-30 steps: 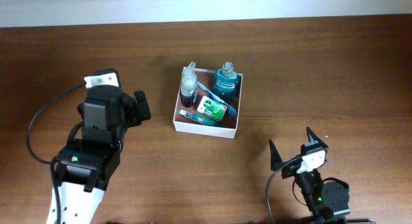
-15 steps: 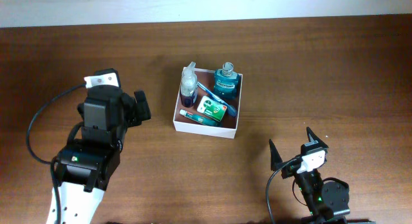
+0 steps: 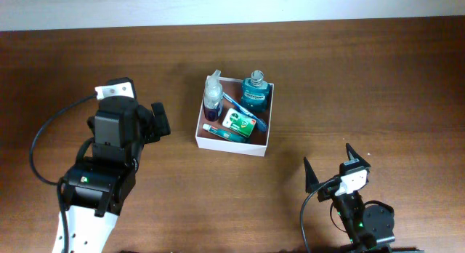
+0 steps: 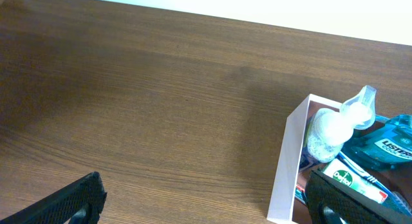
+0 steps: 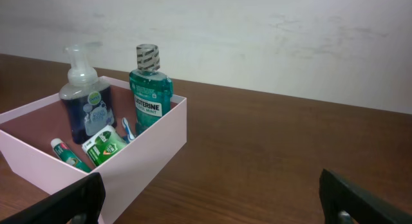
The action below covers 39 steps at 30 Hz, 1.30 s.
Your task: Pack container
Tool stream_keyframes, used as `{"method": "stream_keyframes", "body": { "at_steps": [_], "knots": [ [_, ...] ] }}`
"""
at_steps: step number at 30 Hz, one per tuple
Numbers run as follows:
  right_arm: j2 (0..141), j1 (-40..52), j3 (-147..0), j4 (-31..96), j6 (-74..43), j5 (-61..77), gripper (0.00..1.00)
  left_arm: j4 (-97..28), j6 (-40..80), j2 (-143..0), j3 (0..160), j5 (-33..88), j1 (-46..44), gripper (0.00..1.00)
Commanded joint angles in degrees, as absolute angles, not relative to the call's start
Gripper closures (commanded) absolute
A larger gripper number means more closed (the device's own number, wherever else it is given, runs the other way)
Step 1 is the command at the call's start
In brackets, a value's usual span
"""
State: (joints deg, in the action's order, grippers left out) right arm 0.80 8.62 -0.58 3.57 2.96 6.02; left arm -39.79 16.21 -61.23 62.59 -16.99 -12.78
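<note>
The container [image 3: 231, 145], a square white box with a pinkish-brown inside, sits mid-table. It holds a teal mouthwash bottle [image 3: 256, 93], a clear pump bottle [image 3: 212, 93], a green-and-white soap pack [image 3: 240, 122], a small toothpaste tube [image 3: 220, 131] and a blue toothbrush [image 3: 237, 106]. My left gripper [image 3: 160, 121] is open and empty, left of the container. My right gripper [image 3: 330, 166] is open and empty, near the front edge, right of the container. The container also shows in the left wrist view [image 4: 286, 166] and the right wrist view [image 5: 154, 147].
The brown wooden table [image 3: 349, 78] carries nothing else. A pale wall [image 5: 270, 37] runs behind its far edge. The left arm's black cable [image 3: 40, 147] loops at the left.
</note>
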Motion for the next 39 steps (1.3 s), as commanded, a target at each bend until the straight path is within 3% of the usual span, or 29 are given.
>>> {"method": "stream_keyframes", "body": {
  "at_steps": [1, 13, 28, 35, 39],
  "knots": [
    [0.2, 9.0, -0.3, 4.0, 2.5, 5.3, 0.02, -39.8, 15.5, -61.1, 63.0, -17.8, -12.6, 0.01],
    [0.2, 9.0, -0.3, 4.0, 2.5, 5.3, 0.02, -42.1, 15.5, -49.0, 60.6, -17.8, -12.6, 0.01],
    [0.2, 9.0, -0.3, 4.0, 2.5, 5.3, 0.01, -41.8, 15.8, -22.4, 41.4, -16.9, -6.2, 0.01],
    [0.2, 9.0, -0.3, 4.0, 2.5, 5.3, 0.01, -37.2, 15.8, -14.9, 30.9, -15.8, -3.5, 0.01],
    [0.2, 9.0, -0.3, 4.0, 2.5, 5.3, 0.02, -28.6, 15.8, -11.3, 24.0, -15.8, -3.5, 0.01]
  ]
}}
